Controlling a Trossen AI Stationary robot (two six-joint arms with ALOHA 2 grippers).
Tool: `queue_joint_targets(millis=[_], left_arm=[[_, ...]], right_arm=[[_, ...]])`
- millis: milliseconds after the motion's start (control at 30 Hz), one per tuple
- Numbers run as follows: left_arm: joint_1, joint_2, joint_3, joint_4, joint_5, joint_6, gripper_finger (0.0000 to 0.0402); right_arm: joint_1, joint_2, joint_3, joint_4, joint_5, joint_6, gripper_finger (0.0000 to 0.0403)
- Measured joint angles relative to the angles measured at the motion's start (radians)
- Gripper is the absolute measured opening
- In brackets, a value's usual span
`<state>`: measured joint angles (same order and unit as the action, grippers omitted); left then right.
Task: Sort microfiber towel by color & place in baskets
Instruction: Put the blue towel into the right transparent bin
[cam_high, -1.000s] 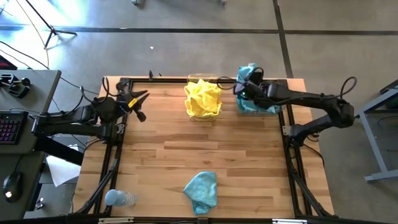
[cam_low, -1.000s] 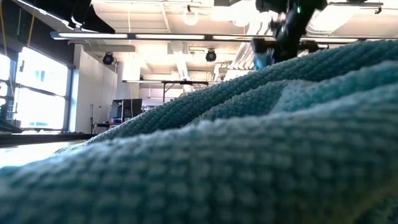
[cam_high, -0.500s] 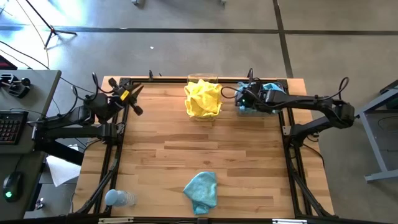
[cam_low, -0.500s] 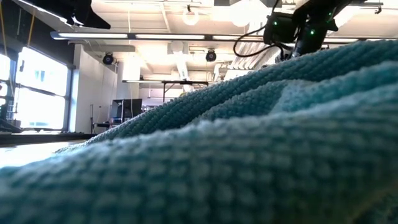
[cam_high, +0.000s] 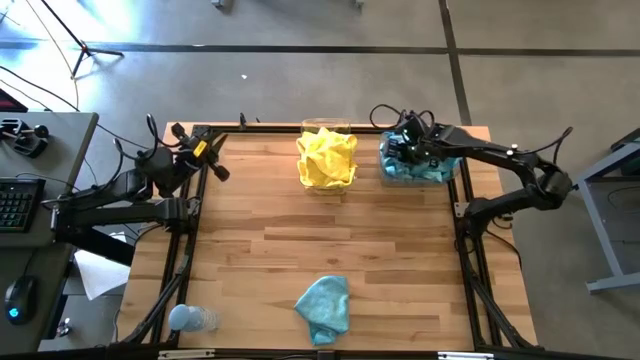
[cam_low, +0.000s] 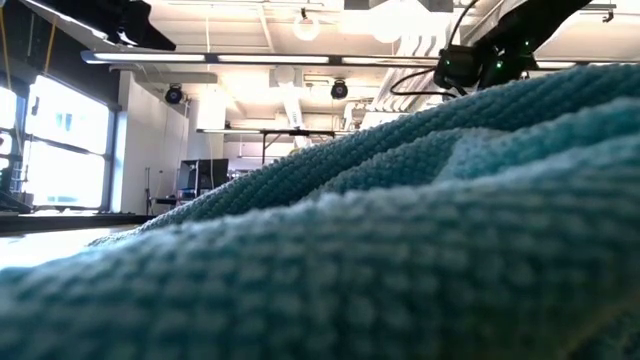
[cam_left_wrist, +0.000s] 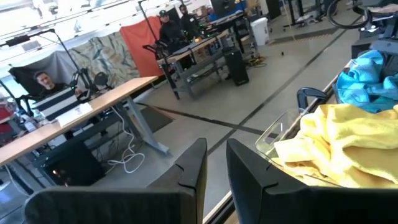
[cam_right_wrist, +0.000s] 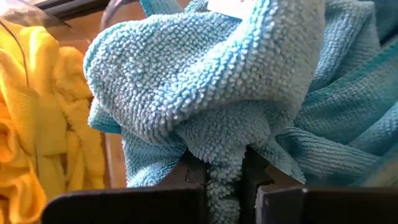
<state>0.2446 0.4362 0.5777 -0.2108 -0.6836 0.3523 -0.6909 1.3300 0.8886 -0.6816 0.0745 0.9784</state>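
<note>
Right gripper (cam_high: 405, 150), fingers still pinching a teal towel (cam_right_wrist: 205, 93), has lowered it into the right basket (cam_high: 448, 172); left gripper (cam_high: 200, 158) waits part-open. One teal towel remains.

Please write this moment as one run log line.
right end effector: shut on teal towel, over right basket | left end effector: idle | teal towel on table: waiting

The right hand (cam_high: 405, 150) is clamped closed at the table's far edge; the left hand (cam_high: 208, 160), slightly parted, waits far-left.
</note>
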Motion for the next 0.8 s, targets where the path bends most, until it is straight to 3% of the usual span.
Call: queue_joint_targets(millis=[300,567,800], left_arm=[[0.039,0.003,0.0,-0.002,0.002,0.0,0.005],[0.079,0.003,0.0,-0.002,0.001,0.0,0.005],[0.083,0.003,0.0,-0.002,0.001,-0.008,0.005]], right_arm=[[-0.016,0.047,0.079,-0.197,0.014,-0.058,0.0014],[-0.026,0.264,0.283,-0.312,0.018,-0.17,0.0014],[-0.035,0.432,0.31,-0.315,0.001,-0.245,0.0018]])
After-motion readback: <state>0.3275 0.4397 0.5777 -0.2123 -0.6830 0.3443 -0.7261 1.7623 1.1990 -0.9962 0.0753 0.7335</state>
